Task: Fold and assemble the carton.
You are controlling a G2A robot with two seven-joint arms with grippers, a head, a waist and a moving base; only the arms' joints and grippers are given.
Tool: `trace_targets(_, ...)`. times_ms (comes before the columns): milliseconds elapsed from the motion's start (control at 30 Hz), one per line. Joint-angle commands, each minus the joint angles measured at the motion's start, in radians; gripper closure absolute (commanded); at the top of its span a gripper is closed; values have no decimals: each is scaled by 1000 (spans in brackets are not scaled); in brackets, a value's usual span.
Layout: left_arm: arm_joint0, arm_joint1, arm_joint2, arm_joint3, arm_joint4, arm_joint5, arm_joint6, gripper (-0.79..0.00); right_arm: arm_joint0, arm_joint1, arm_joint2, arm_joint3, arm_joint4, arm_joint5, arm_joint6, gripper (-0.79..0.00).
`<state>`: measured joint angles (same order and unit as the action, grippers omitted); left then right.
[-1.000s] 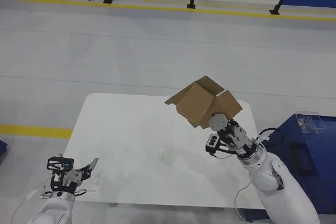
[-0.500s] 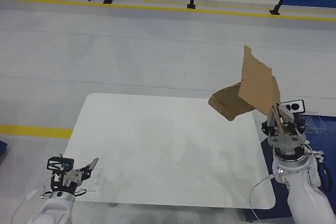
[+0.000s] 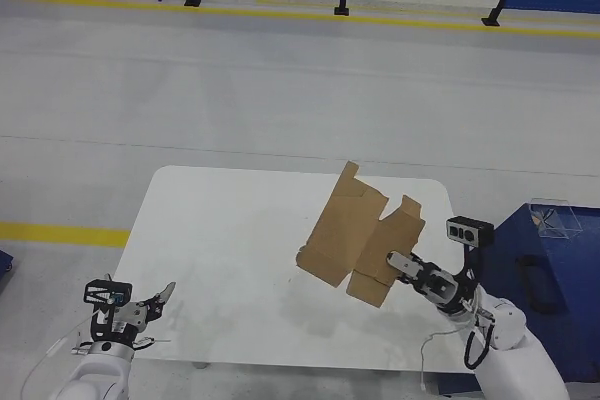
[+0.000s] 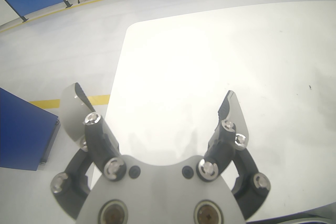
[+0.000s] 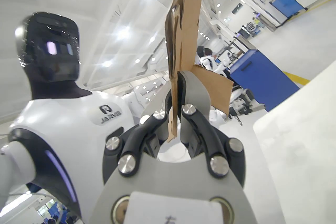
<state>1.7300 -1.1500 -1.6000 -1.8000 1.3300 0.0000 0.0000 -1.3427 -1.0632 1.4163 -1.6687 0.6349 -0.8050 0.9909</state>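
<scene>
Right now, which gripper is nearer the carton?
Right. The right gripper is shut on the carton's edge, touching it. The left gripper is open at the table's opposite near corner, well apart from the carton.

Brown cardboard carton (image 3: 358,238), flat and unfolded, its flaps notched along the far edge, hangs tilted above the right half of the table (image 3: 210,260), pinched at its near-right edge by the right gripper (image 3: 394,262).
</scene>
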Motion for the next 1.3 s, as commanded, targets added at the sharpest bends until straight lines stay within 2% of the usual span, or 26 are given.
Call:
trace_targets(0, 0, 0, 0, 0, 0, 0, 0, -785, 7, -5, -21, 20, -83, -34, -34, 0)
trace_targets(467, 0, 0, 0, 0, 0, 0, 0, -785, 6, -9, -36, 20, -84, -18, -69, 0)
trace_targets(633, 0, 0, 0, 0, 0, 0, 0, -785, 1, -2, 73, -46, -301, -135, -131, 0)
trace_targets(733, 0, 0, 0, 0, 0, 0, 0, -785, -21, 1, 194, -143, -528, -207, -190, 0)
trace_targets(933, 0, 0, 0, 0, 0, 0, 0, -785, -105, -27, 423, -461, -1177, -207, -431, 0)
trace_targets(1133, 0, 0, 0, 0, 0, 0, 0, -785, -213, -65, 467, -666, -1767, -130, -784, 0)
trace_targets(1267, 0, 0, 0, 0, 0, 0, 0, -785, -245, -66, 435, -681, -2240, -46, -1079, 0)
